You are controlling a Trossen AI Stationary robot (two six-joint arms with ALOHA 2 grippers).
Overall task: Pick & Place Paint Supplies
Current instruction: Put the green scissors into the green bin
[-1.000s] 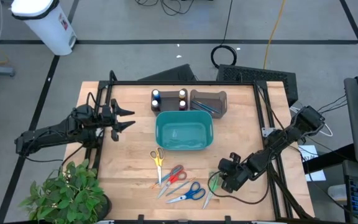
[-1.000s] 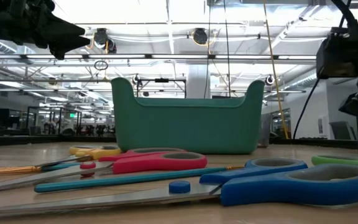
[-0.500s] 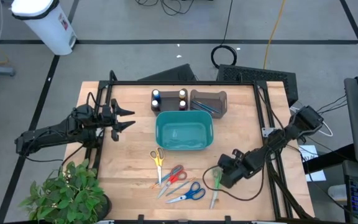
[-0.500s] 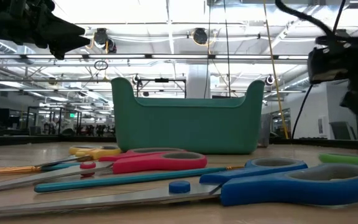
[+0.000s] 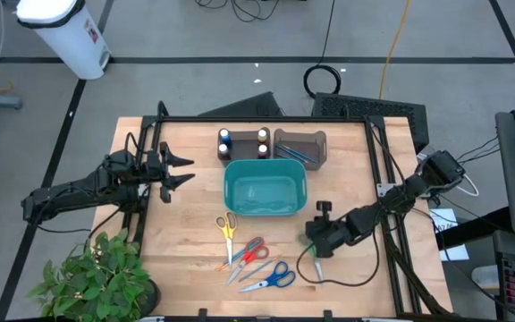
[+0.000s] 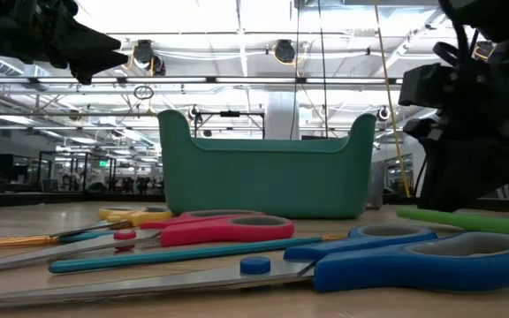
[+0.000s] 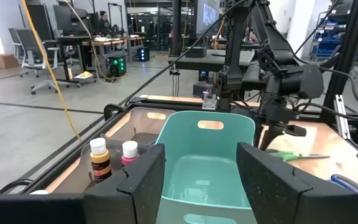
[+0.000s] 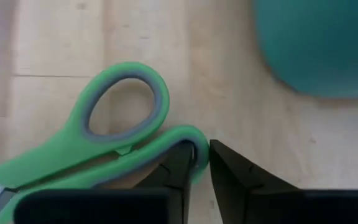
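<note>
Here, 4 small paint bottles (image 5: pixel 242 143) stand upright, clustered.

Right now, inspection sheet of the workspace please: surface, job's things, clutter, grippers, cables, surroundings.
Surface: wooden table, teal bin in the middle, nothing visible inside it.
Job's things: paint bottles grouped behind the bin; brushes in the dark holder; a thin orange and a blue brush among the scissors.
Clutter: yellow scissors, red scissors, blue scissors, green scissors.
Grippers: right gripper shut on the green scissors' handle; left gripper open, hovering at the table's left.
Cables: black cable looping below the right arm.
Surroundings: potted plant, white container.
</note>
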